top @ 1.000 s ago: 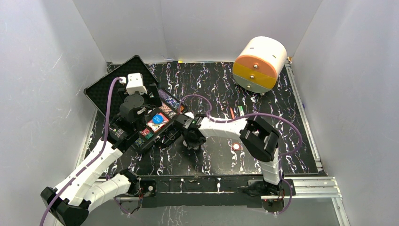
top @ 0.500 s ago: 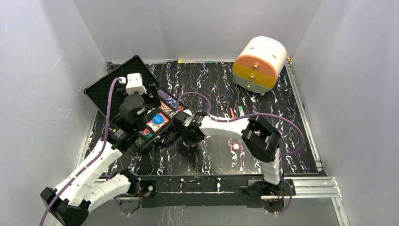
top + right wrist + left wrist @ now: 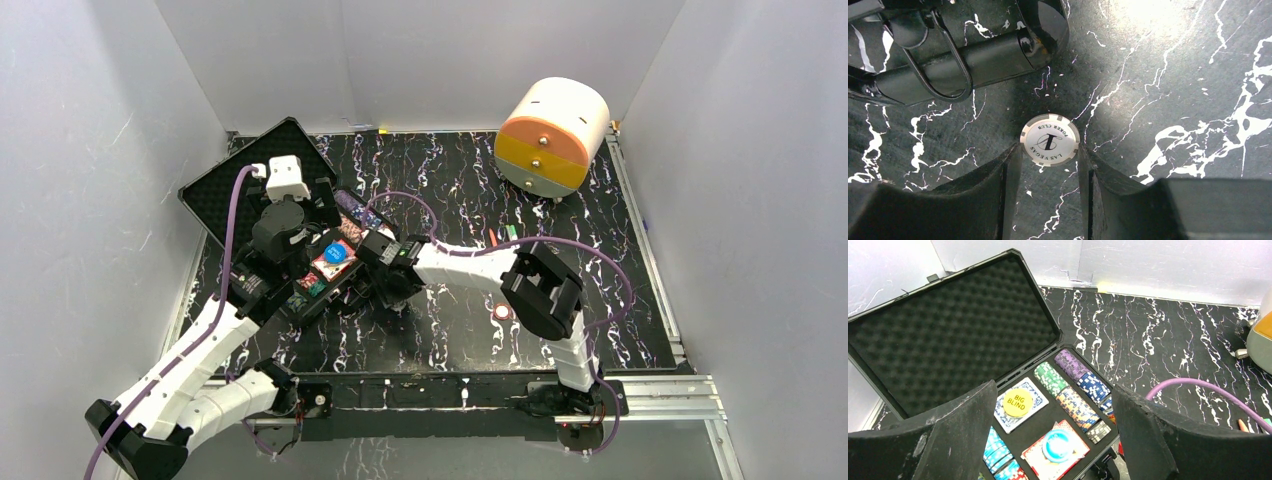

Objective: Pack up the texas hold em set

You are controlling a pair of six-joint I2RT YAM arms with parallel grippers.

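My right pincer point(image 3: 1049, 150), clamped on a grey chip point(image 3: 1049, 139), has swung left and now hangs just beside the handle point(image 3: 938, 60) of the case point(image 3: 948, 325), so I judge the drop-in is close. My left pincer point(image 3: 1054, 388) gapes empty over the open case. A loose chip point(image 3: 502, 312) waits on the worktop point(image 3: 450, 180).

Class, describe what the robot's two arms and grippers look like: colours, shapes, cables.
The left arm and right arm have white tubular links joined by bulky black joints. A purple cable loops along each. The left gripper's fingers and the right gripper's fingers are broad, matt black wedges.
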